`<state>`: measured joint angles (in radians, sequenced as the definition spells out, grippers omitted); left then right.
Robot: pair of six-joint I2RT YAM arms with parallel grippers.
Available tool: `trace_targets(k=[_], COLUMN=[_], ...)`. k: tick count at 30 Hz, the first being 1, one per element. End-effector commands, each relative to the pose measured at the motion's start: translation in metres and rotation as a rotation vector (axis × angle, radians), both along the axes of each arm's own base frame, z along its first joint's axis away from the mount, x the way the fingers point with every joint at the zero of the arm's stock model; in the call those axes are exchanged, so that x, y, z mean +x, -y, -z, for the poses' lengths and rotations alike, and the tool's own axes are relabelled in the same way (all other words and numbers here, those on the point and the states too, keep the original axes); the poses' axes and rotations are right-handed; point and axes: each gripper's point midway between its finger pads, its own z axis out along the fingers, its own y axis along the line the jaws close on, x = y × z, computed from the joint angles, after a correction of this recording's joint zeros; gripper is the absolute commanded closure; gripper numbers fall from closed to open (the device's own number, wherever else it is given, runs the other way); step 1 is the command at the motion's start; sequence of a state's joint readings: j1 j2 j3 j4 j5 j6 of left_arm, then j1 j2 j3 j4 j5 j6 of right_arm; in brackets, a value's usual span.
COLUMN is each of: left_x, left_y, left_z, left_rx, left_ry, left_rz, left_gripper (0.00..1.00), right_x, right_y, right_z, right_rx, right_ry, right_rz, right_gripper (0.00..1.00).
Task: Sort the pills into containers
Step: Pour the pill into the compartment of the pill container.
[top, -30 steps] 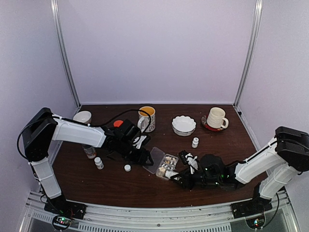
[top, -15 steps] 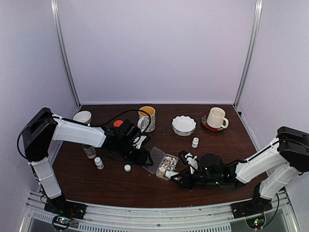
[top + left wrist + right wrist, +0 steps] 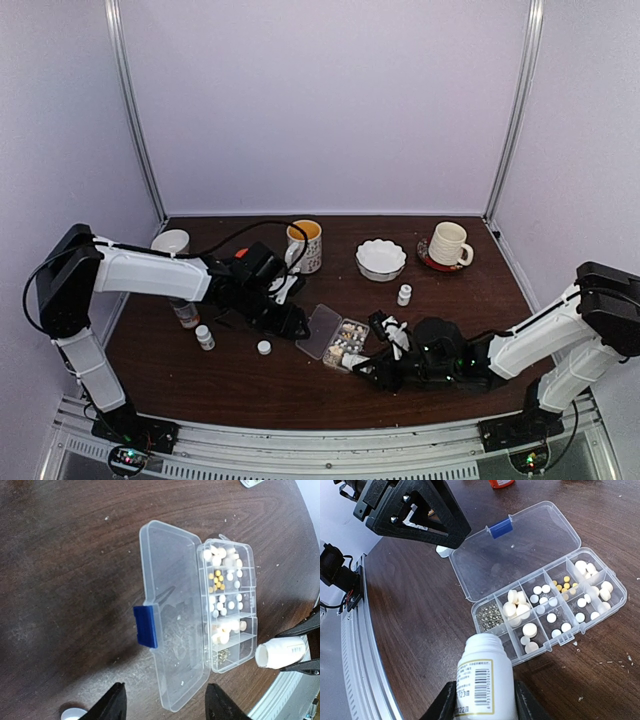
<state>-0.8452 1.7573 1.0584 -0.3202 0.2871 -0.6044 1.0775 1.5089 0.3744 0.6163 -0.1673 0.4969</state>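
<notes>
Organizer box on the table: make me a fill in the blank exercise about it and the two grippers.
The clasp on the lid of the organizer box is ___ in colour.
The right gripper is shut on a small ___ bottle that has no cap.
The left gripper hangs above the lid with its jaws ___.
Missing words: blue; white; open.

White and yellow pills (image 3: 222,598) lie in clear, uncovered compartments (image 3: 242,652)
</notes>
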Motion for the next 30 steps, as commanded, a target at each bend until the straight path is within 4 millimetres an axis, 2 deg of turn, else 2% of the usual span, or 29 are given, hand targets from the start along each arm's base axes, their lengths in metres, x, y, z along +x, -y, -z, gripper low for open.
trace_targets(k=[1,6,8,11,14,16,20,23,26,30], left_x=[0.012,0.013,0.013,0.013,0.012,0.012,0.012,0.011,0.010,0.009], left_y=[-0.006,-0.017,-0.022,-0.029,-0.037,-0.041,-0.047,-0.050,-0.053,-0.056], left_z=[-0.027,-0.031,-0.029,-0.026,-0.022,-0.020,-0.017,-0.013,-0.009,-0.003], left_rx=[0.014,0.046,0.065,0.085,0.114,0.127,0.146,0.160,0.176,0.198], left_ry=[0.088,0.109,0.111,0.112,0.113,0.115,0.116,0.112,0.109,0.103], left_rz=[-0.011,-0.028,-0.033,-0.041,-0.047,-0.051,-0.056,-0.055,-0.056,-0.054], left_gripper=[0.43,0.43,0.43,0.43,0.43,0.43,0.43,0.43,0.43,0.43], right_x=[0.003,0.003,0.003,0.002,0.003,0.002,0.004,0.003,0.005,0.004], right_y=[-0.004,-0.004,-0.005,-0.005,-0.004,-0.006,-0.004,-0.004,-0.004,-0.005], right_z=[-0.007,-0.011,-0.006,-0.013,-0.004,-0.008,-0.002,-0.014,-0.006,-0.013], right_rx=[0.004,0.028,-0.013,0.036,-0.026,0.006,-0.037,0.037,-0.026,0.019], right_ry=[0.020,0.030,0.022,0.032,0.021,0.026,0.023,0.039,0.027,0.038], right_rz=[0.010,0.009,0.000,0.005,0.003,-0.004,0.006,0.011,0.011,0.014], right_gripper=[1.00,1.00,1.00,1.00,1.00,1.00,1.00,1.00,1.00,1.00])
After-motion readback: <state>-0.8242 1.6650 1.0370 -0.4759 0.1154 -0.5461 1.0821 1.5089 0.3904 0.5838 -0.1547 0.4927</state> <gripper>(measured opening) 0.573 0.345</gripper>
